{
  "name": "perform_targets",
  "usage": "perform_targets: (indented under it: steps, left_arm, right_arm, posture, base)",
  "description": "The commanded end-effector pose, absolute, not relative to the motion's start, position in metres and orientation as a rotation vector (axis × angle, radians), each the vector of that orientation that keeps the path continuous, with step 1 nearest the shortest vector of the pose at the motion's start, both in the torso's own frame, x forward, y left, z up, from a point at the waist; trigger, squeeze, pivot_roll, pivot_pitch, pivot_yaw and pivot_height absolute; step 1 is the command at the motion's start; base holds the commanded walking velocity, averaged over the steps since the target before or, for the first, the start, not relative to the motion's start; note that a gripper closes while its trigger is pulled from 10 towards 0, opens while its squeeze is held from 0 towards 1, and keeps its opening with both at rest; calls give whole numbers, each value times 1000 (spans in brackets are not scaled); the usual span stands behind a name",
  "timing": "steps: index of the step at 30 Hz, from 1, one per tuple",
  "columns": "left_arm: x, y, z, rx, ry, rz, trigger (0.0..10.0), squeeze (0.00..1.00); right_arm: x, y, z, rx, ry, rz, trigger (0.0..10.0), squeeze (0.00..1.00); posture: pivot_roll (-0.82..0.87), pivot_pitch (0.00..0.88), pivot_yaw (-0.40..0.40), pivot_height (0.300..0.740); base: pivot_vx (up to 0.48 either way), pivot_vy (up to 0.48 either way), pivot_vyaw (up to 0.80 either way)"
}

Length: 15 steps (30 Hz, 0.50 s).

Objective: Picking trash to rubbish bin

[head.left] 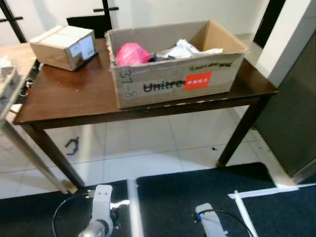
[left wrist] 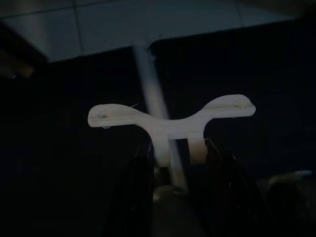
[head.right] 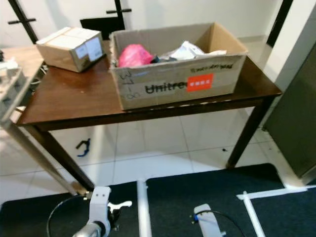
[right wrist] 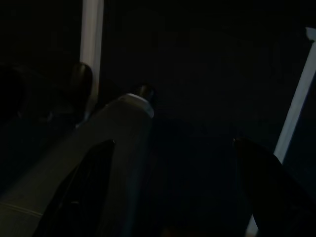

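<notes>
A dark brown wooden table (head.left: 84,101) stands on pale floor tiles ahead of the robot. On it, toward one o'clock from the camera, sits a large open cardboard box (head.left: 173,81) printed with black lettering and an orange label. Inside the box lie a crumpled bright pink bag (head.left: 131,53) at its eleven o'clock corner and a heap of white and grey plastic wrappers (head.left: 185,49) toward its middle. At eleven o'clock on the table rests a smaller sealed cardboard carton (head.left: 64,45) with white labels.

Both silver arms hang low over a dark carpet mat (head.left: 197,197) crossed by white tape strips (head.left: 132,207). The left gripper (left wrist: 173,148) points down at the mat, and in the left wrist view its two black fingers (left wrist: 140,187) are clamped on the stem of a pale white T-shaped plastic piece (left wrist: 170,121), whose curved crossbar spreads beyond the fingertips. The right gripper (right wrist: 170,148) hangs at the five o'clock side of the head view; in the right wrist view its fingers (right wrist: 98,173) stand well apart over the dark mat, with a grey leg-like form between them and the floor. The trash in the box lies far ahead of both grippers, well apart from either set of fingers.
</notes>
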<state>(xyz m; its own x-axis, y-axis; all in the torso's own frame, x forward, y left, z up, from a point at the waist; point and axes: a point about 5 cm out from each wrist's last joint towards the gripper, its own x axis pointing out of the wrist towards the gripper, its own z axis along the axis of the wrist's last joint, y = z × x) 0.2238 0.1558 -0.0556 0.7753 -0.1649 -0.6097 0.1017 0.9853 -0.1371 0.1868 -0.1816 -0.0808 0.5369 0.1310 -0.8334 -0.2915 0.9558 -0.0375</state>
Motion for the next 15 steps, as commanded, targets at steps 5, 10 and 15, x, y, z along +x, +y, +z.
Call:
perform_targets:
  steps: [5, 10, 15]
  left_arm:
    - [213, 156, -63, -96, 710, -144, 10000, 0]
    - [214, 155, -62, -90, 708, -152, 10000, 0]
    - [214, 156, -62, -97, 708, -148, 10000, 0]
  right_arm:
    - [177, -178, -86, -162, 1006, 259, 10000, 0]
    - [178, -178, -86, -162, 1004, 262, 10000, 0]
    - [178, -178, -86, -161, 1004, 263, 10000, 0]
  posture:
    - [-52, 136, 32, 740]
    - [-51, 138, 31, 740]
    - [-51, 139, 32, 740]
  base:
    - [0, -359, 0]
    - [0, -352, 0]
    - [0, -348, 0]
